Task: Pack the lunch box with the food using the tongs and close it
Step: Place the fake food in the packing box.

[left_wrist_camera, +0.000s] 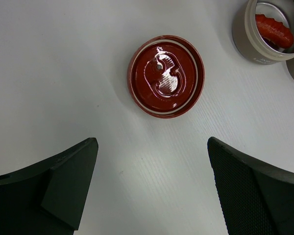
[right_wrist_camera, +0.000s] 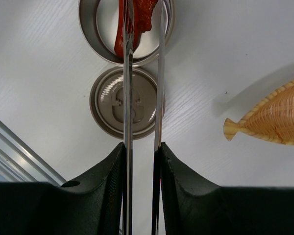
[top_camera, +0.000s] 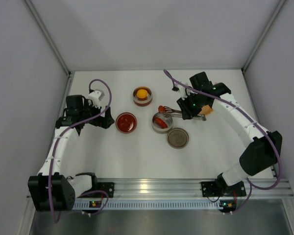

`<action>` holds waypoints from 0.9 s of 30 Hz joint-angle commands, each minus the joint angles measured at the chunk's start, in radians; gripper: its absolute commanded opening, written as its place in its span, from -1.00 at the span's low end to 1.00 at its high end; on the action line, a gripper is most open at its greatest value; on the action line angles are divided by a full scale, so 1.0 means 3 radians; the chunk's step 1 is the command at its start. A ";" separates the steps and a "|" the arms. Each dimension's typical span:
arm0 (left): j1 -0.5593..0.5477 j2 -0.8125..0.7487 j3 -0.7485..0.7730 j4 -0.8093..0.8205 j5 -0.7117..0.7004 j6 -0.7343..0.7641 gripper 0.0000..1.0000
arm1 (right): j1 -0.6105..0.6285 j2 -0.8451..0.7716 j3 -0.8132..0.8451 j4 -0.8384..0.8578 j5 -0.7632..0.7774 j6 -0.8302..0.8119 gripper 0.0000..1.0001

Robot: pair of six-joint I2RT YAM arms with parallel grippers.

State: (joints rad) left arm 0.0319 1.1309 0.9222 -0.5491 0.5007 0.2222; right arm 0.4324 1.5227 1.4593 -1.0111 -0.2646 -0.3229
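My right gripper [right_wrist_camera: 142,145] [top_camera: 185,111] is shut on the slim metal tongs [right_wrist_camera: 127,98] [top_camera: 170,112], squeezing their two arms close together. The tongs reach out over the open grey tin [right_wrist_camera: 88,34] [top_camera: 153,123]. A red piece of food [right_wrist_camera: 143,9] [top_camera: 161,108] sits between their arms near the tips, which are cut off at the frame edge. Red food [left_wrist_camera: 272,29] also lies inside the tin. The round yellow lump [top_camera: 142,93] rests in an orange-rimmed tin [top_camera: 135,98]. My left gripper [left_wrist_camera: 152,142] [top_camera: 107,121] stands open, empty, just short of a red lid [left_wrist_camera: 165,76] [top_camera: 126,122].
A grey pull-tab lid [right_wrist_camera: 112,105] [top_camera: 178,138] lies flat beside the grey tin, nearer the arm bases. A wicker fish-shaped dish [right_wrist_camera: 277,117] [top_camera: 207,110] sits to the right, partly under my right wrist. White walls close in the table on three sides.
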 commanded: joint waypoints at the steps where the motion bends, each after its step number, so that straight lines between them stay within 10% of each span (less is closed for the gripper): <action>1: -0.0004 0.0004 0.0055 0.0061 0.0013 0.0026 0.97 | 0.0067 0.0017 -0.0048 0.0047 0.0069 -0.0049 -0.63; 27: -0.0004 -0.0022 0.0076 0.0026 -0.0028 0.0037 0.96 | 0.0087 -0.0136 0.0044 0.0072 0.0043 0.0064 0.00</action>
State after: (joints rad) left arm 0.0319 1.1309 0.9222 -0.5491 0.4854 0.2230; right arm 0.4366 1.5326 1.4151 -1.0107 -0.2310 -0.3294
